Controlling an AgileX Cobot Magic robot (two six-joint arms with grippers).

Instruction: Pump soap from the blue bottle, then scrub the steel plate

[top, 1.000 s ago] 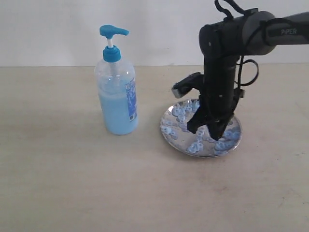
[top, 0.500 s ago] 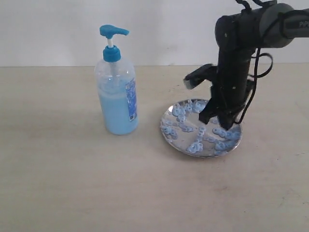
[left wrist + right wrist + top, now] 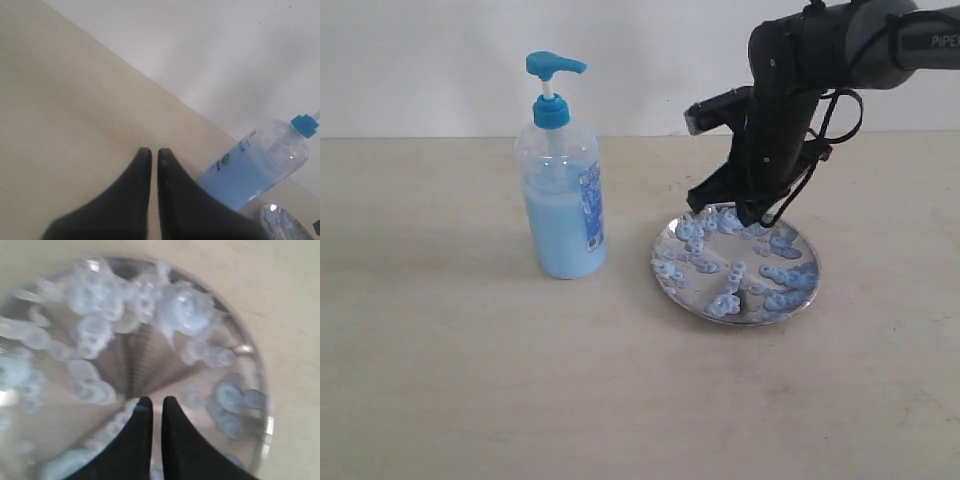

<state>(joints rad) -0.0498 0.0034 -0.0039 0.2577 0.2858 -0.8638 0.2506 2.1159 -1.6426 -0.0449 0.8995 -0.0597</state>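
The blue bottle [image 3: 562,190] stands upright on the table, left of the steel plate [image 3: 736,264]; its body [image 3: 260,167] also shows in the left wrist view. Light blue soap blobs [image 3: 725,304] dot the plate's mirror surface [image 3: 150,365]. My right gripper [image 3: 728,208] is shut with nothing between its fingers, its tips [image 3: 155,401] low over the plate's far rim. Whether they touch the plate I cannot tell. My left gripper [image 3: 151,152] is shut and empty above bare table, left of the bottle. It is out of the exterior view.
A pale wall [image 3: 640,60] rises behind the table's far edge. The wooden tabletop [image 3: 470,380] spreads wide in front of the bottle and plate. The plate's rim [image 3: 287,220] peeks into a corner of the left wrist view.
My right arm has swept from the plate's near right part toward its far side and tilted. The soap blobs have kept much the same pattern. The bottle and plate have stayed in place.
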